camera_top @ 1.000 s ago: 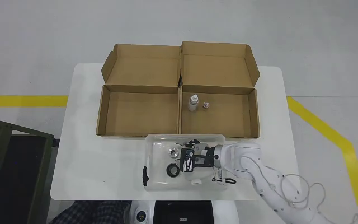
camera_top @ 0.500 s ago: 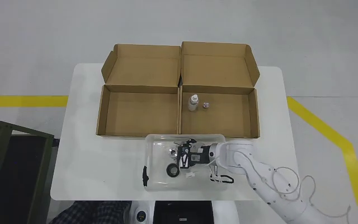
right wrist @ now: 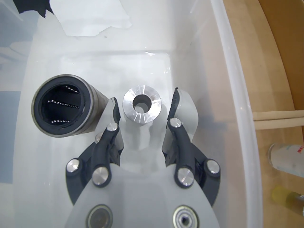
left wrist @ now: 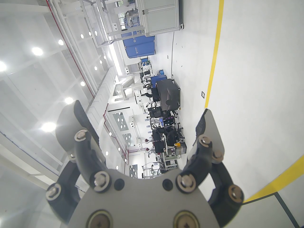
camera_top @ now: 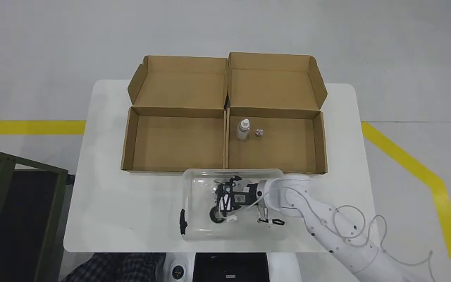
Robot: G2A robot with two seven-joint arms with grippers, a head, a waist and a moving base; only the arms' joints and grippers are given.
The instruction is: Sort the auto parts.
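Right hand (right wrist: 145, 97) astride bin's (right wrist: 234, 77) presumed bushing (right wrist: 142, 110)

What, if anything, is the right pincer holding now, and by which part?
Nothing: the right pincer is open, straddling the silver bushing in the clear bin without touching it.

steel bushing (right wrist: 141, 106) | upright, bore up | in clear bin (right wrist: 237, 84) | beside linear bearing (right wrist: 62, 105)

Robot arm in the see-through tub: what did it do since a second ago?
The right gripper slid further along the clear plastic tub and now has its open fingers either side of the small silver metal ring, beside the black-lined steel cylinder. It grabbed nothing and dropped nothing. The two brown cardboard boxes and the white bottle stayed put.
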